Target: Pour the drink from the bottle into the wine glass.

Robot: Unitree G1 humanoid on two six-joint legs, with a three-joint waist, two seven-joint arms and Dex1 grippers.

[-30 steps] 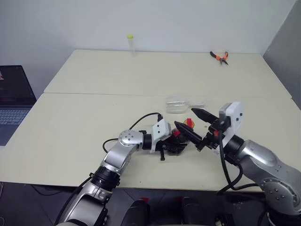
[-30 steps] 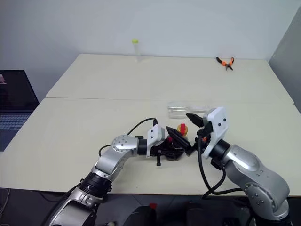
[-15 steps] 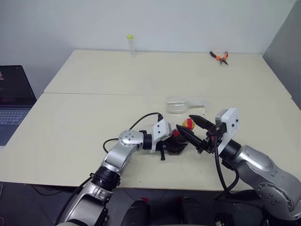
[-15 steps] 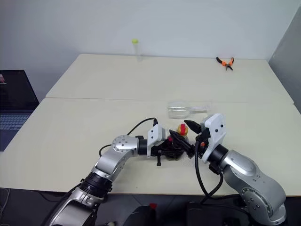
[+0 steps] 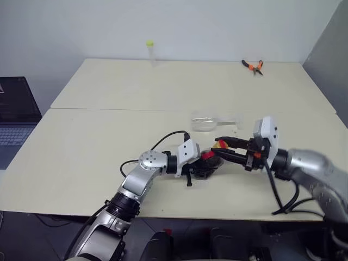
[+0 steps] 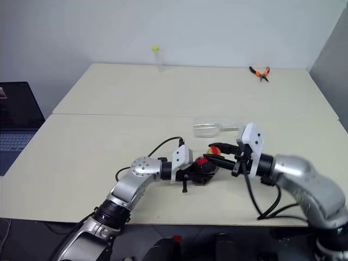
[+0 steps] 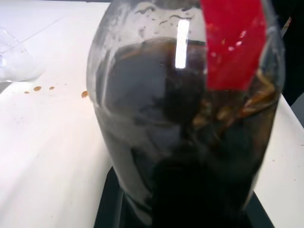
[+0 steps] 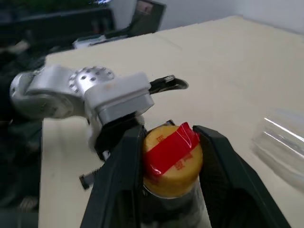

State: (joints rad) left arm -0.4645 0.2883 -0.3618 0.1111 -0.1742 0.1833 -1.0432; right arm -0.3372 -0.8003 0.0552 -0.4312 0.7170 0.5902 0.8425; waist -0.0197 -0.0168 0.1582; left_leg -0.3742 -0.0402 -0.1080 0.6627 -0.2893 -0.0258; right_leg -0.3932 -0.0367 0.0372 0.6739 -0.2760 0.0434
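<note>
The bottle stands near the table's front edge with my left gripper shut on its rounded body. The dark drink fills most of the bottle below its red label. My right gripper reaches in level from the right. Its two black fingers press on either side of the yellow cap, which has a red strip over it. The wine glass lies on its side just behind the bottle, stem pointing right. It looks empty.
A thin clear tube with a yellow-green cap stands at the table's far edge. Orange pliers lie at the far right. A laptop sits off the left side. Small brown drops mark the table near the glass.
My right gripper has swung round to point level at the bottle from the right, and its wide-open fingers have closed in on the cap. The left gripper and bottle stayed put.
</note>
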